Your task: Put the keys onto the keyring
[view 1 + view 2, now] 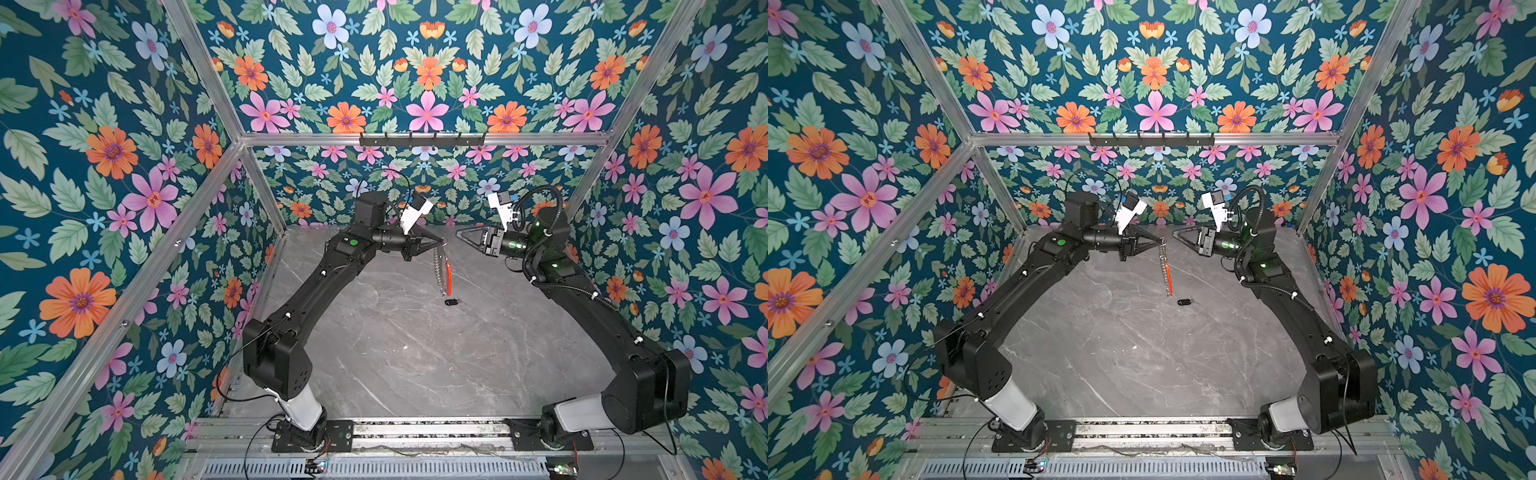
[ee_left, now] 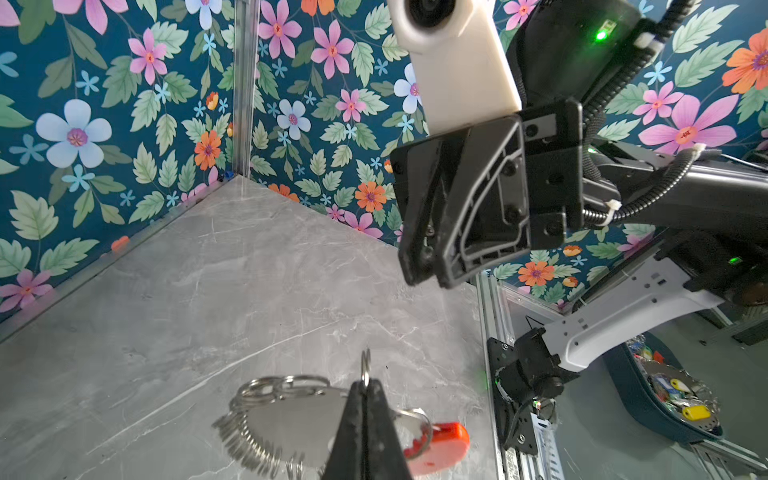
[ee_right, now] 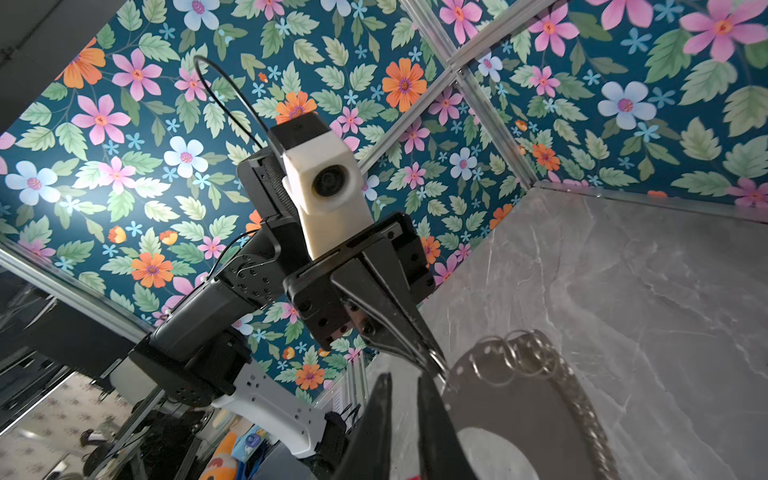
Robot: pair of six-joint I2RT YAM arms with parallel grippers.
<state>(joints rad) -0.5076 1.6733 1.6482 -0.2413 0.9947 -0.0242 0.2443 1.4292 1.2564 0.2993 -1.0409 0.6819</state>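
Pinched tight in the left gripper (image 1: 443, 241): keyring (image 1: 444, 270), hanging edge-on above the table (image 1: 395, 357). Facing it, barely parted and empty: right gripper (image 1: 459, 234). Holding-ready step, by the look of it. Next, probably: close the right gripper on the keyring, leaving the key fob (image 1: 451, 302) flat on the marble near the loop's lower end. Too small to make out: fob's link, loop's opening.

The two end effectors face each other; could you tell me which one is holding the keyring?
The left end effector: its shut tips pinch the hanging keyring, while the right end effector is clear of it.
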